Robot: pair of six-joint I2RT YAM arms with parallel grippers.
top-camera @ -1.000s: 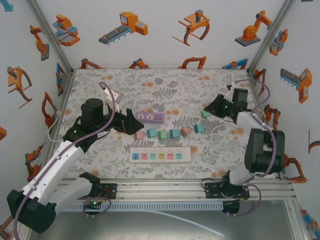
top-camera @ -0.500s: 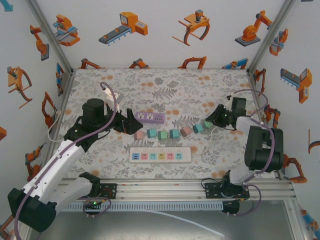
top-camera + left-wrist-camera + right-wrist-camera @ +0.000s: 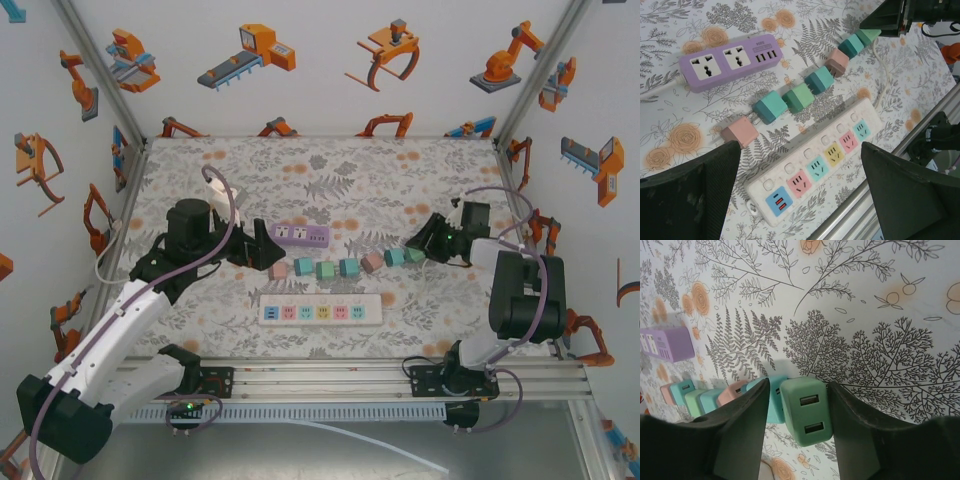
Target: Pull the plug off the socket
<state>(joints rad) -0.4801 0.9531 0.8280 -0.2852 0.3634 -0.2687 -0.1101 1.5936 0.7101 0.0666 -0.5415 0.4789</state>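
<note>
— Right end effector (image 3: pixel 800 386): gripping?
— Narrowly parted, straddling the green charger plug (image 3: pixel 805 417) at lower centre. A slit shows on 1 side, so I judge it loose, laid on the desk (image 3: pixel 400 180) to end the row of 7 plugs (image 3: pixel 348 267).
— Left end effector (image 3: pixel 268 248)?
— Wide, empty, hovering high above the desk, not touching anything.

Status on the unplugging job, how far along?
Done: purple strip and white strip both show bare sockets; seven plugs lie in a row between them. In hand: right gripper straddles the end green plug, grip unclear; left gripper hangs open. Left: apparently nothing plugged in.
</note>
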